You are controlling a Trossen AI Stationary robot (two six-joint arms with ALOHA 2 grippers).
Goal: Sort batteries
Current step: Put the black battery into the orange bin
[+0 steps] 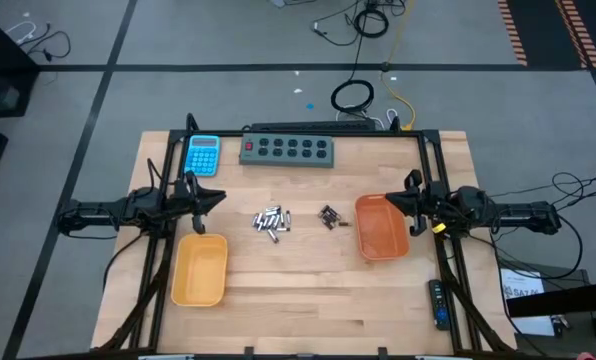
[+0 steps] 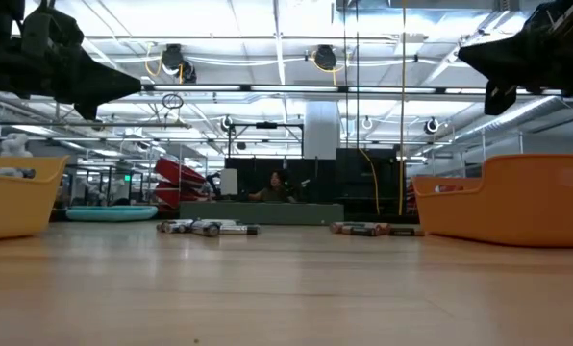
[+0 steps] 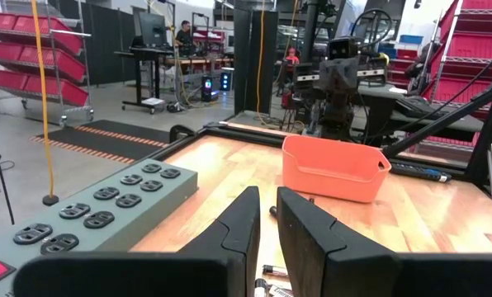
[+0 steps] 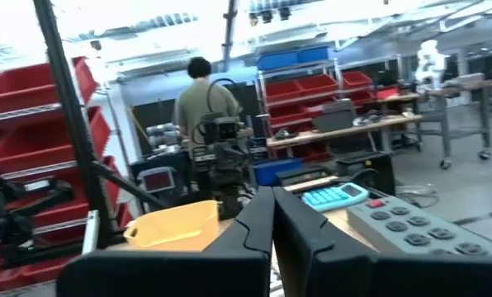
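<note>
1. The wooden surface [image 1: 308, 300] carries everything; the grey button strip [image 1: 287, 150] lying along its far edge serves as the landmark here.
2. The yellow tray [image 1: 200, 270] lies well nearer the camera side than the strip, off toward the strip's left end and beyond it.
3. The orange tray [image 1: 381, 227] lies nearer than the strip, past its right end, and holds nothing that can be made out from above.
4. The left arm reaches in from the surface's left edge; its gripper [image 1: 216, 196] hangs above the wood, nearer than the strip's left end and just beyond the yellow tray. Its fingers [image 3: 238, 227] stand a narrow gap apart, holding nothing.
5. The right arm reaches in from the right edge; its gripper [image 1: 398, 200] hangs over the far right part of the orange tray. In its wrist view the fingers [image 4: 258, 223] lie pressed together, with nothing between them.
6. The blue calculator [image 1: 203, 155] sits just beside the strip's left end.
7. The silvery batteries [image 1: 272, 220] lie in a loose heap on the wood, straight in front of the strip's middle, between the two trays.
8. The smaller dark batteries [image 1: 329, 216] lie in a little cluster in front of the strip's right end, near the orange tray but apart from it.
</note>
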